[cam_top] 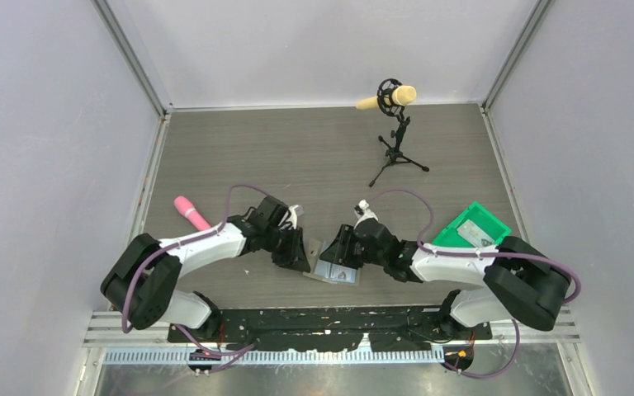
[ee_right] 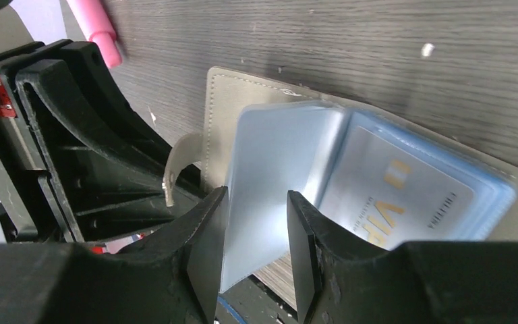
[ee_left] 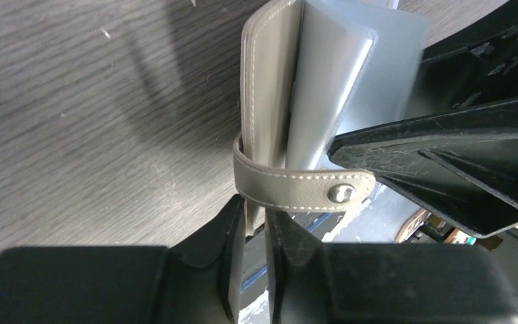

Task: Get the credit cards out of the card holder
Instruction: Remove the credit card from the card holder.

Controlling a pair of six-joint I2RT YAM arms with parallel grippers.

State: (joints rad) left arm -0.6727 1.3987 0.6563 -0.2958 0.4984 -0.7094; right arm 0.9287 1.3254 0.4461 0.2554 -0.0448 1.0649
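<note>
Just one card holder (cam_top: pixel 333 268), one bin (cam_top: pixel 472 228)

**Trainee:** What kind of place does the overhead view show?

**Operator:** A robotics lab cell, as I see it from my console. A left arm (cam_top: pixel 206 243) and a right arm (cam_top: pixel 446 264) are bolted to a black mounting plate (cam_top: pixel 330 326) at the near edge of a wood-grain table (cam_top: pixel 314 148).

**Trainee:** And the enclosure?

**Operator:** Plain pale panels (cam_top: pixel 49 124) close the left, right and far sides, framed by aluminium posts (cam_top: pixel 132 54). A microphone (cam_top: pixel 396 96) on a tripod (cam_top: pixel 396 153) stands far, right of centre. Purple cables (cam_top: pixel 404 190) loop off both arms.
</note>
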